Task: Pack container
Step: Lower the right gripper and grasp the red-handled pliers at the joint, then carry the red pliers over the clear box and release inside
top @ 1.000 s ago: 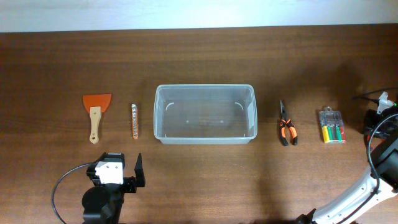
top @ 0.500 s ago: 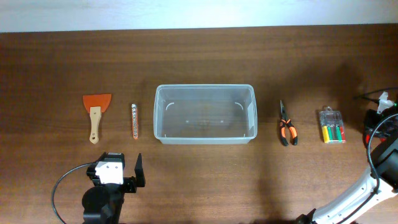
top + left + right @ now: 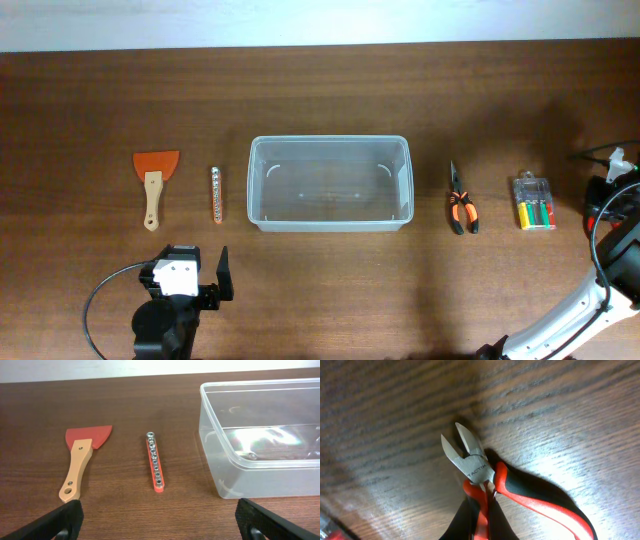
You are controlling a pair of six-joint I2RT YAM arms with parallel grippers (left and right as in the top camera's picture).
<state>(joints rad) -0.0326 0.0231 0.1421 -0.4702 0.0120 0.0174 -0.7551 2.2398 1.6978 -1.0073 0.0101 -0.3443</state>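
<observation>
While the container (image 3: pixel 329 184) sits mid-table, the left gripper (image 3: pixel 160 519) is spread near the front edge; the right gripper (image 3: pixel 604 195), apparently at the right edge, is closed on the pliers' handle.

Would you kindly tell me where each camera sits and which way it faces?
Overhead: high up, facing straight down on the container; left arm and right arm show.
Left wrist: low, facing forward past the scraper; left end effector spread at bottom.
Right wrist: close above the pliers; both fingertips show at bottom, closed on a handle.
Shared: overhead and left wrist both see container and scraper.
</observation>
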